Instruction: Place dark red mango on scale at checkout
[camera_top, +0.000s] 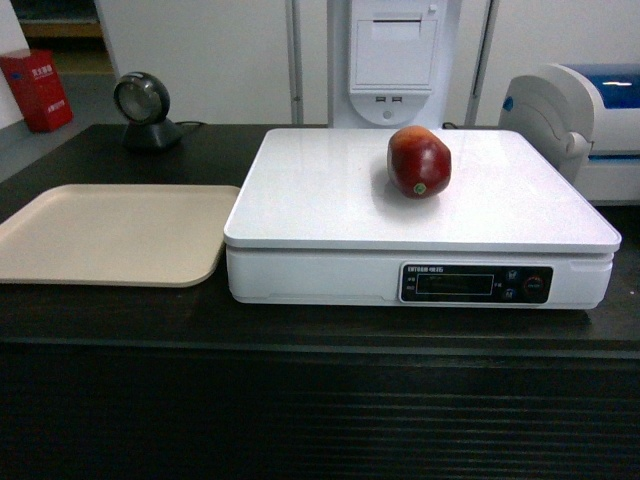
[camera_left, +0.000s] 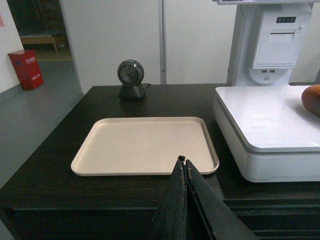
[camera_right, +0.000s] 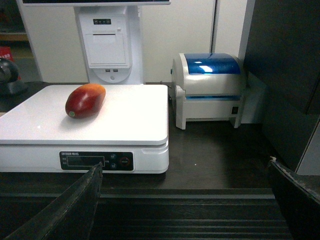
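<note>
- Left gripper: jaws pressed together, bottom centre of its wrist view, holding nothing.
- Right gripper: jaws spread wide, at both bottom corners.
- One mango lies on the one scale, centre frame.
- One tray sits at the left on the checkout.

White wall panels stand behind the counter. At far left, grey floor runs past a red box toward a wooden bench.
</note>
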